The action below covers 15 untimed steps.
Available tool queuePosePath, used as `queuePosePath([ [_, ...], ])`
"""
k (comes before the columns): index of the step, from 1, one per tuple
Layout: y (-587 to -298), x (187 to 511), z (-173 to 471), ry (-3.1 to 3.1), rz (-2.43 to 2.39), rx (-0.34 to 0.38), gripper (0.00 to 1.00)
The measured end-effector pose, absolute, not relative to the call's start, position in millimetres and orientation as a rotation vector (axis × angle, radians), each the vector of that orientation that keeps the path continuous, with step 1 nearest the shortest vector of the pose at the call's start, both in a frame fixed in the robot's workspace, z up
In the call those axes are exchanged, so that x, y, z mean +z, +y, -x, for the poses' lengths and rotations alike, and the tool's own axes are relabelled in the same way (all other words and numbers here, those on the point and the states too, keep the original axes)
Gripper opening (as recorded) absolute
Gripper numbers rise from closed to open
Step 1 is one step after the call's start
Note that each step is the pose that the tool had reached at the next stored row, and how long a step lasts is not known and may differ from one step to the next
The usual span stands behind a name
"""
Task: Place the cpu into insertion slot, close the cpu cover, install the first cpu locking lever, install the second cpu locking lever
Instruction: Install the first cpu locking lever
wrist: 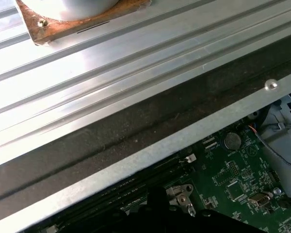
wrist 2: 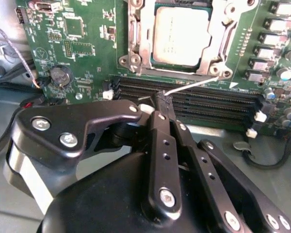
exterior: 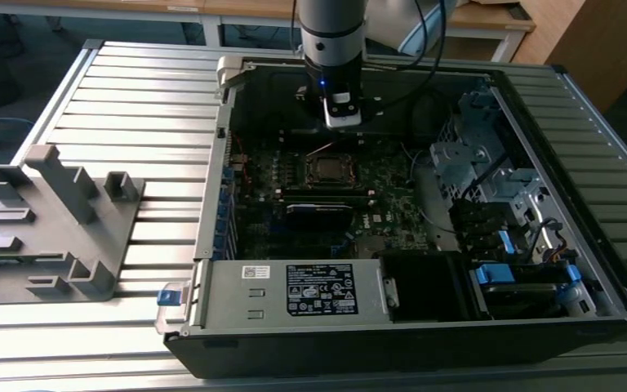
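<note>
**Seating a locking lever.** The open computer case point(exterior: 401, 359) lies mid-surface on the slatted surface point(exterior: 128, 90). The motherboard point(exterior: 390, 192) covers the case floor, with the insertion slot point(exterior: 328, 169) toward the case's far wall. The pincer point(wrist 2: 162, 99) is closed, and its tips meet the free end of a wire locking lever point(wrist 2: 194, 83). We cannot tell whether the wire is pinched or only pushed. The cpu cover point(wrist 2: 145, 34) lies flat over the cpu point(wrist 2: 182, 36), which is seated in the slot. We judge that steady downward pressure, swept sideways toward the hook, serves best and keeps the tips from slipping onto the memory slots point(wrist 2: 208, 104).

Silver-grey cpu point(wrist 2: 177, 35), dk green mobo point(wrist 2: 87, 53) (tool point(wrist 2: 162, 99) blk, RAM slots point(wrist 2: 208, 99) blk).
</note>
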<state>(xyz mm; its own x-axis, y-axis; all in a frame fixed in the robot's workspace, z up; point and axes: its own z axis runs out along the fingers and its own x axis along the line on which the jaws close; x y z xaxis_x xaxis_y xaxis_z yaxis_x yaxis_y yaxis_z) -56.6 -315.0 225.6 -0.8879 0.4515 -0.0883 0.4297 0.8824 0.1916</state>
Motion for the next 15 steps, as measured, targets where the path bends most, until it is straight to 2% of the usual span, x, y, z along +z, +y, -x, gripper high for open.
queuePosePath([
  [9,-315.0,221.4,56.6,2.917,-0.685,0.252,0.10],
  [15,-314.1,218.1,56.7,2.916,-0.683,0.228,0.10],
])
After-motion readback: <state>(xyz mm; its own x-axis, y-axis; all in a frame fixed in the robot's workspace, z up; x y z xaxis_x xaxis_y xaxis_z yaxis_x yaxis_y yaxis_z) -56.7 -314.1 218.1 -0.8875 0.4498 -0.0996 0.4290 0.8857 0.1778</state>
